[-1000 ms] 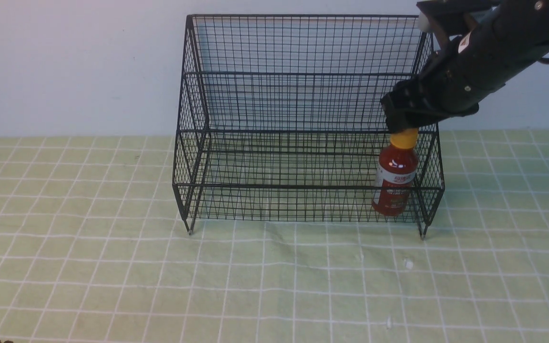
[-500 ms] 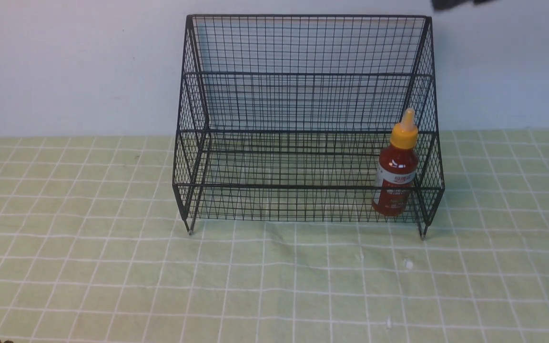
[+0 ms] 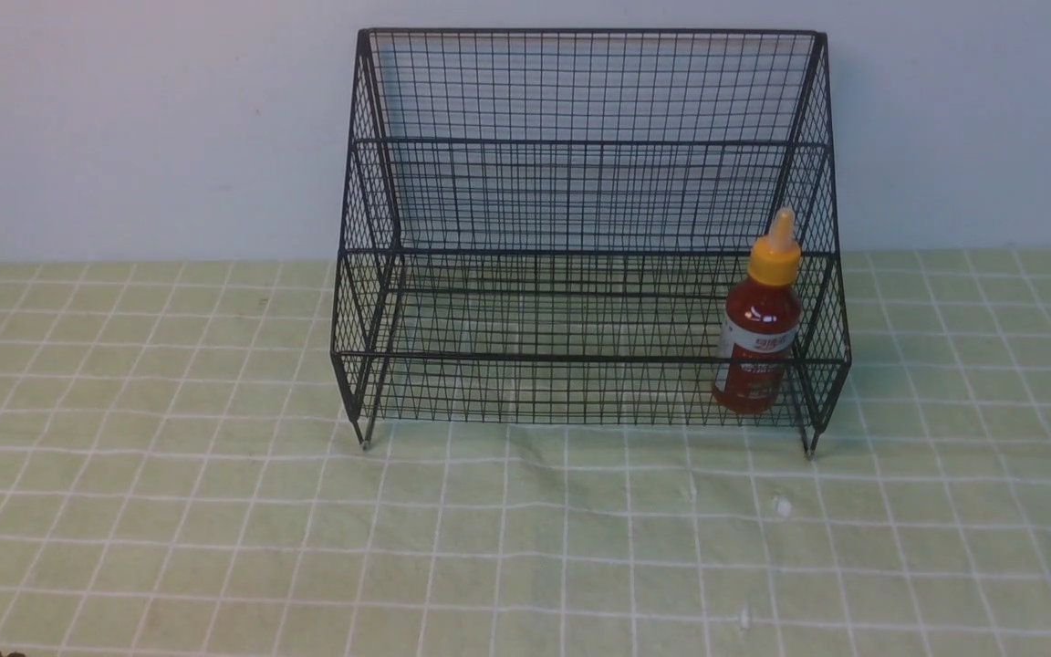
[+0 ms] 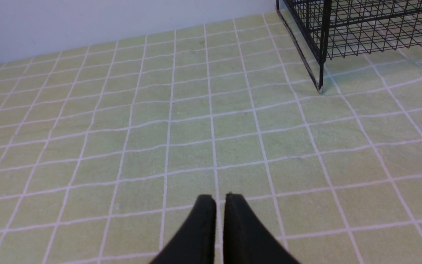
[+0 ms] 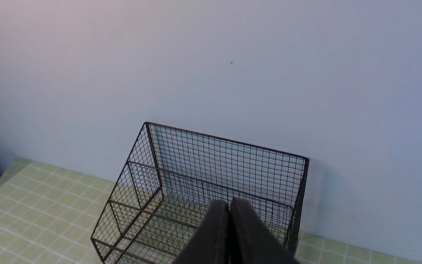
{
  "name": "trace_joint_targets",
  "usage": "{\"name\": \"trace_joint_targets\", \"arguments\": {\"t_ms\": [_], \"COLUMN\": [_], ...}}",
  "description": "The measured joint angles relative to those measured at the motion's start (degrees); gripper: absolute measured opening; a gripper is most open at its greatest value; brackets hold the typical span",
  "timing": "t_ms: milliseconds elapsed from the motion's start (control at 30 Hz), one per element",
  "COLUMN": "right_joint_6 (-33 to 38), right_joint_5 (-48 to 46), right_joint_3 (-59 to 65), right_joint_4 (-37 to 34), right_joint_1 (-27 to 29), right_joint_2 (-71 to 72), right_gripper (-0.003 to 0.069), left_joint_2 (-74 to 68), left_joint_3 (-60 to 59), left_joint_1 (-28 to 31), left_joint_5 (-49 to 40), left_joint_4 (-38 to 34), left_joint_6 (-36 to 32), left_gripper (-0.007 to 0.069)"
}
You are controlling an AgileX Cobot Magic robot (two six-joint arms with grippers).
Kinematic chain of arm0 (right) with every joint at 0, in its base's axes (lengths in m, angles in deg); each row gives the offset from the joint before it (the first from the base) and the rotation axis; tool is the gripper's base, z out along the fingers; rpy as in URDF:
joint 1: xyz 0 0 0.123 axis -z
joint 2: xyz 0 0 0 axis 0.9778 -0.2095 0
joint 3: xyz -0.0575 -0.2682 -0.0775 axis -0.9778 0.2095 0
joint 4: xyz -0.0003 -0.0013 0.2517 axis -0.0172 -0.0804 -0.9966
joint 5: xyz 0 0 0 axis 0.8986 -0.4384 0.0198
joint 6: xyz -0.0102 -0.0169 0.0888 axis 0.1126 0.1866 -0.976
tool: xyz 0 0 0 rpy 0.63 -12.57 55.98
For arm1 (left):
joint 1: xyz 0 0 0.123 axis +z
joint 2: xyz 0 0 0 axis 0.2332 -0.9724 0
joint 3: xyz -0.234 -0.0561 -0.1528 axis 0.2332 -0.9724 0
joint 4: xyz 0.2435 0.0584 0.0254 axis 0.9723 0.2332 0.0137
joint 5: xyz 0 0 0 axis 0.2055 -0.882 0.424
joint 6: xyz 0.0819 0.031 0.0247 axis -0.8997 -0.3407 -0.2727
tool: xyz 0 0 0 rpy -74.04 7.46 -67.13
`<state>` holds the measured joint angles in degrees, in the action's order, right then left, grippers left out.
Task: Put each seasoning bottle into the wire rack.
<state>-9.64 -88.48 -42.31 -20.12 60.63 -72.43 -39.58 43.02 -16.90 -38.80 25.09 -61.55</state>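
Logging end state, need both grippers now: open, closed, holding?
Left gripper: closed, fingers together, holding nothing.
Right gripper: closed, fingers together, holding nothing.

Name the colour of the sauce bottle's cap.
The cap is yellow-orange, with a paler nozzle tip; it shows best in the front view.

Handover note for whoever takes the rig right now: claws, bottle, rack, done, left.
Left claw: shut, nothing in it.
Right claw: shut, nothing in it.
Bottle: in the right end of the rack, leaning slightly, cap up.
Done: that one bottle is racked.
Left: no other bottle in any view; check outside them before calling it finished.
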Motion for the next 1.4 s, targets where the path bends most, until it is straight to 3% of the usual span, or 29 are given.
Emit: {"name": "trace_joint_targets", "arguments": {"t_ms": [333,567,1033,1400], "right_joint_6": [-5.0,-5.3,-3.4,-8.8], "right_joint_5": [31.3,47.7,50.0,50.3], "right_joint_3": [42.9,62.7,83.7,100.3], "right_joint_4": [3.7,3.4,15.7,13.6], "right_joint_1": [0.0,0.0,0.5,15.5], "right_joint_2": [35.5,42.1,44.2,49.5], "right_gripper": [-0.0013,-0.0013,-0.0015,-0.0015], "left_joint_2": [0.0,0.0,0.0,0.0], "left_joint_3": [0.0,0.0,0.0,0.0], "left_joint_1": [0.0,0.0,0.0,0.0], "left_joint_5": [0.0,0.0,0.0,0.0], "left_joint_4": [0.0,0.0,0.0,0.0], "left_joint_6": [0.0,0.0,0.0,0.0], "left_gripper": [0.0017,0.0017,0.0017,0.0017]}}
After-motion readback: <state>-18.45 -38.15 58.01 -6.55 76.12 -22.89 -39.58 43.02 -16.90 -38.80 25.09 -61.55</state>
